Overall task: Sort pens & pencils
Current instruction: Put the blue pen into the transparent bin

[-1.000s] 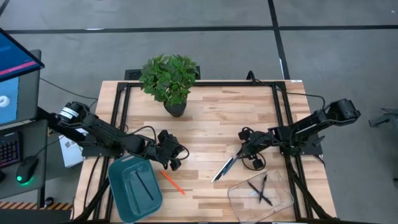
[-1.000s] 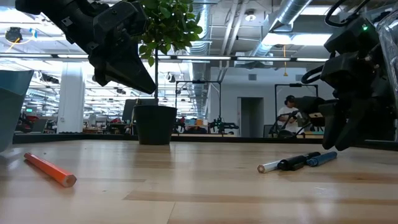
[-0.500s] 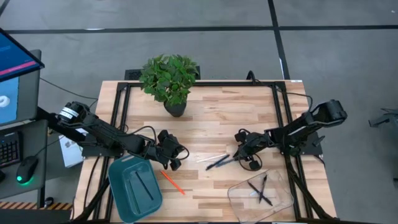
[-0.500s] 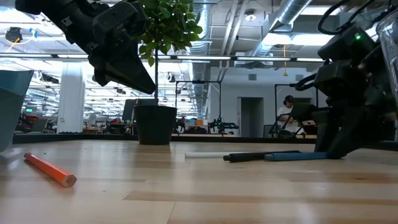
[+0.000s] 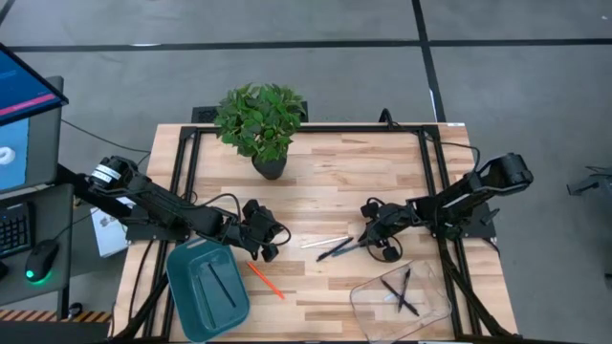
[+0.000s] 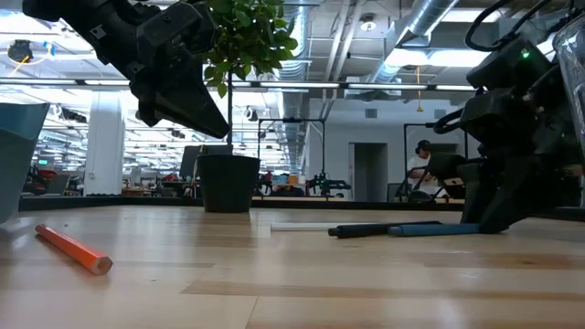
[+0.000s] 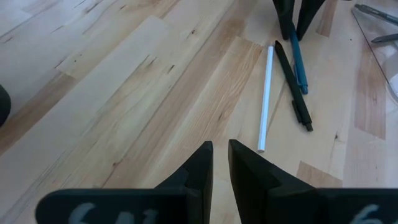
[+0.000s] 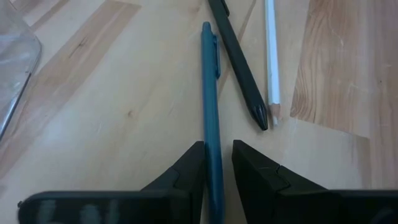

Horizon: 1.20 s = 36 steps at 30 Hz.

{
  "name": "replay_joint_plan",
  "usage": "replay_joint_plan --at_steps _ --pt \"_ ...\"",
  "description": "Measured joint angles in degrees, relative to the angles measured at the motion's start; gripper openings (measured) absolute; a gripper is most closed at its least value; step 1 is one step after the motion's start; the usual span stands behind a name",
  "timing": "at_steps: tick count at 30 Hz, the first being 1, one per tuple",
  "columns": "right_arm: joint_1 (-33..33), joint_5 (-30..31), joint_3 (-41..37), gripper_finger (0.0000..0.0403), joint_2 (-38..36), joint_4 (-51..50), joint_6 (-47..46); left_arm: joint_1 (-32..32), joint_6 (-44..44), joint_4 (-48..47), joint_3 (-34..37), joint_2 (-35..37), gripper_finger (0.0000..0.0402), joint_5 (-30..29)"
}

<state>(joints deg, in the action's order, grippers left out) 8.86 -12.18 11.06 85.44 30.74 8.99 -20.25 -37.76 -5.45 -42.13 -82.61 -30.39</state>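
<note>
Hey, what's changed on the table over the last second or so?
The right gripper moved in toward the table's middle, and the blue pen, black pen and white pencil swung from steeply slanted to lying nearly flat across the table. Its fingers now straddle the blue pen's end. The left gripper, orange pencil, teal tray and clear tray stayed put.
</note>
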Motion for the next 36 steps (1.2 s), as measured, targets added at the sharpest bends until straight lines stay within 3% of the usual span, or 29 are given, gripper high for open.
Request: replay_joint_plan --at_steps 14,24,36 --pt "0.0 0.2 -0.1 0.0104 0.1 0.0 -1.1 0.0 0.0 -0.2 0.0 0.0 0.0041 0.0" --pt "0.1 0.4 -0.1 0.0041 0.1 0.2 -1.1 0.0 1.1 -0.2 0.0 0.0 0.0041 0.0" --pt "0.1 0.4 -0.1 0.0047 0.2 1.3 -2.1 0.0 1.1 -0.2 0.0 0.0 0.0041 0.0"
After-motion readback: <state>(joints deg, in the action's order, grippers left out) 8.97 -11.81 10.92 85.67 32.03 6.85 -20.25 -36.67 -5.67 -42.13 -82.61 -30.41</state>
